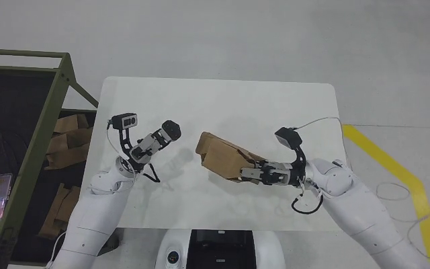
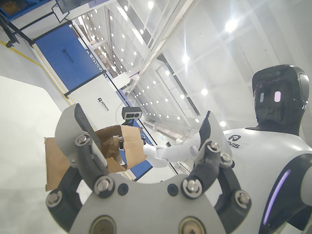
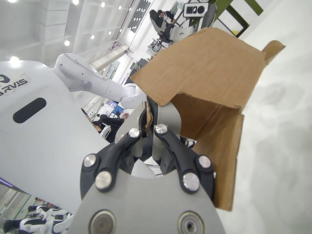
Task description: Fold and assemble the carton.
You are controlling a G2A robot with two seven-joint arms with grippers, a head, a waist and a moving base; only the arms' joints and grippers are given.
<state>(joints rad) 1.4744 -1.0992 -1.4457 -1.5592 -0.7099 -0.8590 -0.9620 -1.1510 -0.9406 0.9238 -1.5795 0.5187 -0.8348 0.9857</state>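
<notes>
White table, seen from the robot's side outward, on a pale grey floor. At the near half, the right gripper has its fingers pressed together on the torn edge of a flap of the carton. The carton is brown, partly erected, open at the held end and tilted, near the middle of the table; whether its lower panel touches the surface cannot be told. To the robot's left of the carton and apart from it, the left gripper is held above the table with its fingers spread and nothing between them; its wrist view looks across at the carton, with the open mouth and loose inner flaps turned toward it. Beyond the table's left edge stands an olive-green framed bin with a dark lining, holding several flat brown cardboard blanks stacked loosely. Beyond the right edge a yellow line runs diagonally across the floor. The wrist views show a high hall with rows of ceiling lights.
</notes>
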